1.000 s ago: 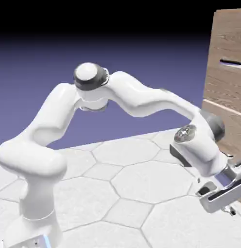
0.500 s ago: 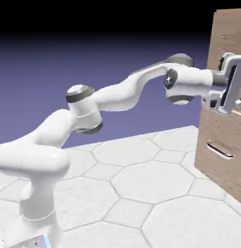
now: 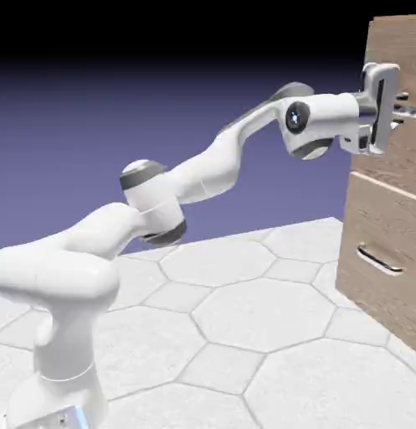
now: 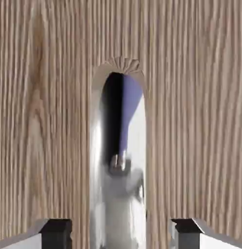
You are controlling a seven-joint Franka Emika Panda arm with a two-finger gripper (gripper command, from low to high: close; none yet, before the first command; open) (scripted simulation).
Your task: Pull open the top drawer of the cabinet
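Higher than before, the gripper [image 3: 401, 111] spreads two fingers [image 4: 57, 233] astride one glossy silver bar handle [image 4: 118, 204] on the wood-grained top drawer [image 3: 391, 159], above one matching lower drawer [image 3: 374, 222].

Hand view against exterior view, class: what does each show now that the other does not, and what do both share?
Only the hand view: blurred reflections along the silver handle.
Only the exterior view: the lower drawer with its own handle, the white arm and the pale tiled floor.
Both: the top drawer's front, its handle, and the gripper open, fingers either side of that handle.
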